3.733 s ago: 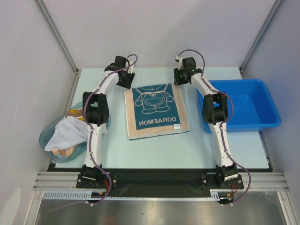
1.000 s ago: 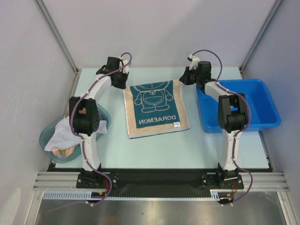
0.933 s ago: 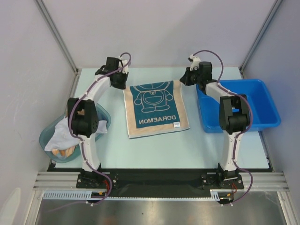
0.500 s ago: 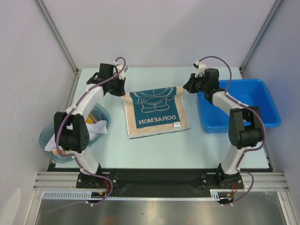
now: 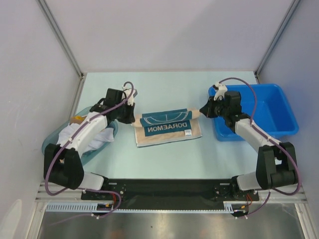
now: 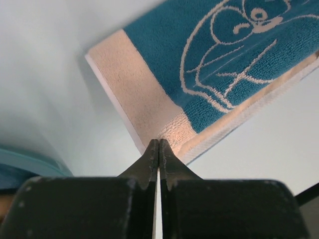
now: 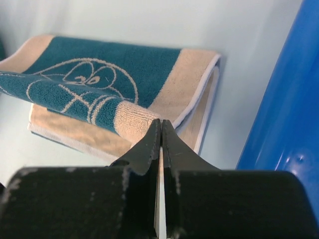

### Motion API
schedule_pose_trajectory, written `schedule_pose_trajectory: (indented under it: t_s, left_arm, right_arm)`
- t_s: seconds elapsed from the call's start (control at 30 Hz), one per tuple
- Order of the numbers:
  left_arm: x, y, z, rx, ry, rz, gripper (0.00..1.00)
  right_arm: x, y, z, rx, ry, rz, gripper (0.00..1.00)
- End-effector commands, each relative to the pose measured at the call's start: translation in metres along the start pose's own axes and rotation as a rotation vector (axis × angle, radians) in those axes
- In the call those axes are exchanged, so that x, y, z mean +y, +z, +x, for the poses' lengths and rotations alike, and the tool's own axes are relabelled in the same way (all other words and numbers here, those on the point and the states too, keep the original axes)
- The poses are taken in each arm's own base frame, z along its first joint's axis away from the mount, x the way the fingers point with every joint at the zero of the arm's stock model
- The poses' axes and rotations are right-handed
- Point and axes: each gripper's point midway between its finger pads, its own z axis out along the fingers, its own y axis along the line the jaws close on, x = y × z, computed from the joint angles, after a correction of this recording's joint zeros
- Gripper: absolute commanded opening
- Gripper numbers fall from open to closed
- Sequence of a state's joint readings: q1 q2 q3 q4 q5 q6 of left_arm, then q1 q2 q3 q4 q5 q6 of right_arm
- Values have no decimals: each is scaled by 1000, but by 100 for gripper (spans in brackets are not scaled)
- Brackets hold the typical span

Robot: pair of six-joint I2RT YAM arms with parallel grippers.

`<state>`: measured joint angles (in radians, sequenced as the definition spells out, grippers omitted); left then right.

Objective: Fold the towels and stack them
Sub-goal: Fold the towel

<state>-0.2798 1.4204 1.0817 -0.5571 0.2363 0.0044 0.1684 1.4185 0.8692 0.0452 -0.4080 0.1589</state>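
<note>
Left end effector is pinched together on one beige corner of the teal towel, and right end effector is clamped on the other. The top view shows the towel doubled over on the table, between the teal tub and the blue bin.

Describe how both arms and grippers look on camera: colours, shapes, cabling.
Both match. The left arm and right arm have white links between chunky black joint housings. A thin purple cable loops loosely along each. The left gripper and right gripper are matte black: a blocky body with two wedge-shaped fingers tapering to thin tips. No markings visible.
</note>
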Motion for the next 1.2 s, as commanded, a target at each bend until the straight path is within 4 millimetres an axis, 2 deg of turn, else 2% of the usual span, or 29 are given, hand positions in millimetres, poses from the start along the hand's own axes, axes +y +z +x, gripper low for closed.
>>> schedule_pose_trajectory:
  t_s: [0.0, 0.1, 0.2, 0.27, 0.3, 0.47, 0.5, 0.53, 0.57, 0.6, 0.63, 0.67, 0.7, 0.77, 0.8, 0.93, 0.97, 1.03, 1.13, 1.17]
  left_arm:
    - [-7, -9, 11, -24, -23, -21, 0]
    - [-12, -12, 19, -33, -41, -19, 0]
    - [-17, -6, 36, -6, -74, -9, 0]
    - [-25, 0, 51, 40, -73, -6, 0]
    - [-25, 2, 56, 57, -72, -22, 0]
    - [-28, 10, 81, 176, -96, -29, 2]
    - [-27, 12, 85, 188, -97, -39, 4]
    - [-26, 12, 87, 194, -105, -52, 14]
    - [-26, 11, 87, 198, -107, -57, 19]
    - [-24, 9, 90, 210, -106, -77, 25]
    - [-24, 7, 89, 210, -112, -87, 38]
    - [-23, 4, 86, 205, -112, -95, 45]
    - [-23, -1, 85, 202, -113, -105, 50]
    - [-25, -6, 74, 175, -122, -105, 50]
    - [-28, -11, 70, 160, -130, -99, 50]
    - [-59, -10, 48, 85, -210, 53, 49]
    - [-70, -7, 55, 99, -238, 116, 48]
    - [-75, 1, 53, 83, -305, 144, 47]
    - [-60, 17, 81, 159, -376, 44, 43]
    - [-50, 23, 96, 192, -395, -13, 40]
  right_arm:
    - [0, -13, 13, 1, 32, 30, 0]
    - [6, -21, 25, 12, 38, 23, 0]
    - [10, -26, 31, 21, 34, 29, 0]
    - [9, -26, 32, 20, 34, 42, 0]
    - [8, -28, 43, 63, 50, 55, 0]
    - [3, -31, 58, 121, 59, 108, 2]
    - [0, -32, 59, 125, 59, 127, 3]
    - [-1, -33, 61, 133, 57, 138, 7]
    - [-4, -36, 67, 162, 66, 156, 10]
    - [-8, -38, 62, 157, 64, 189, 14]
    - [-8, -39, 61, 162, 66, 200, 19]
    - [-9, -44, 65, 189, 73, 216, 21]
    - [-11, -46, 56, 177, 68, 240, 23]
    - [-12, -53, 58, 207, 86, 269, 25]
    - [-10, -54, 49, 196, 87, 270, 25]
    - [6, -52, 44, 215, 108, 232, 25]
    - [16, -49, 45, 220, 93, 214, 24]
    - [22, -42, 48, 236, 82, 212, 22]
    - [29, -30, 63, 288, 54, 214, 21]
    - [31, -26, 68, 304, 30, 220, 21]
